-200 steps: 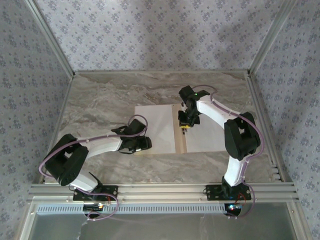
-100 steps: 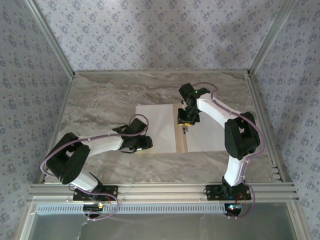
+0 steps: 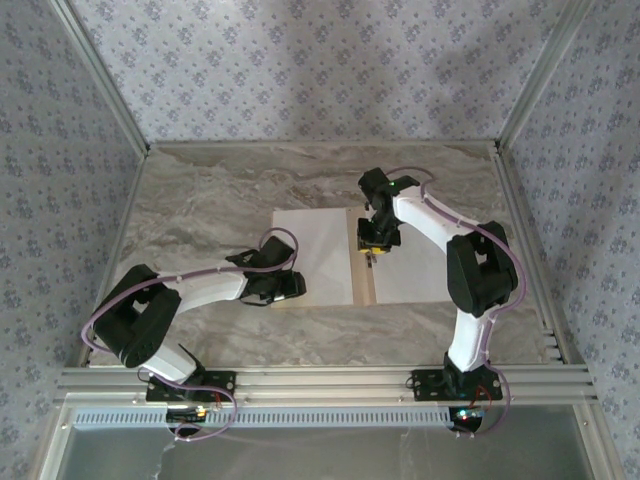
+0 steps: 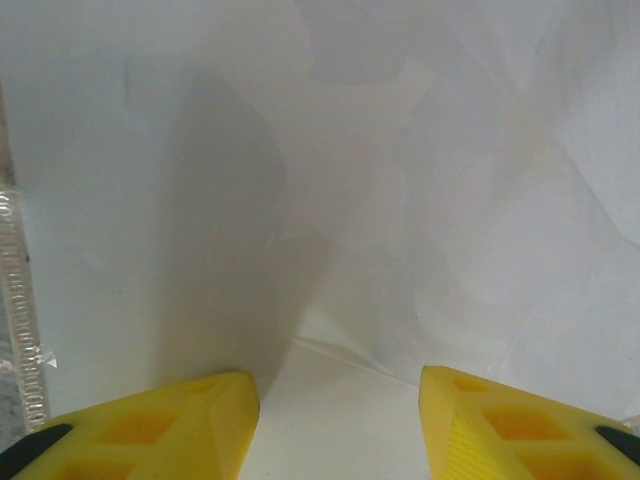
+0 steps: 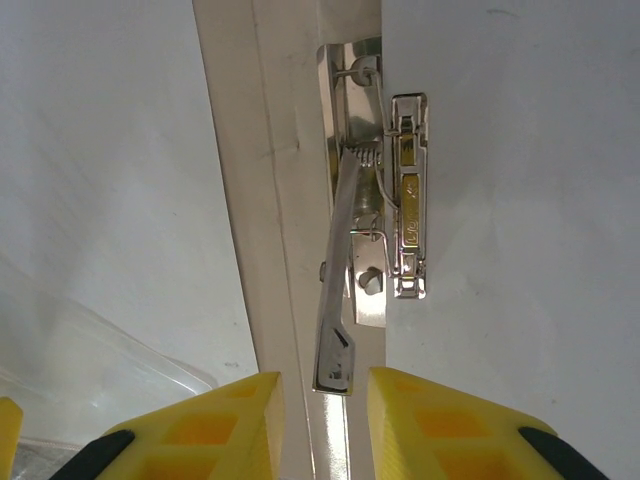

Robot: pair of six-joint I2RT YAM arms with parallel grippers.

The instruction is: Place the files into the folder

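Your folder point(image 3: 360, 288) lies open and flat at the middle of the table point(image 3: 200, 200). The files rest on it, one white sheet point(image 3: 318, 245) on the half at 9 o'clock of the spine and the other sheet point(image 3: 412, 275) on the half at 3 o'clock.

Your right gripper point(image 5: 325, 385) hangs over the middle of the spine with its jaws slightly apart, holding nothing. The tip of the lever point(image 5: 338, 300) lies at the mouth of the gap and touches neither finger. The clip point(image 5: 405, 200) sits over the inner edge of the 3 o'clock sheet.

Your left gripper point(image 4: 335, 385) rests on the 9 o'clock sheet near its 7 o'clock corner, jaws wide with nothing between them.

The step in hand looks like working the lever. Approach it square, take only the tip, and move it slowly along the spine. Keep the left gripper pressing down so that sheet does not slide. You cannot tell whether both inner edges reach under the clip, so check before you close it.
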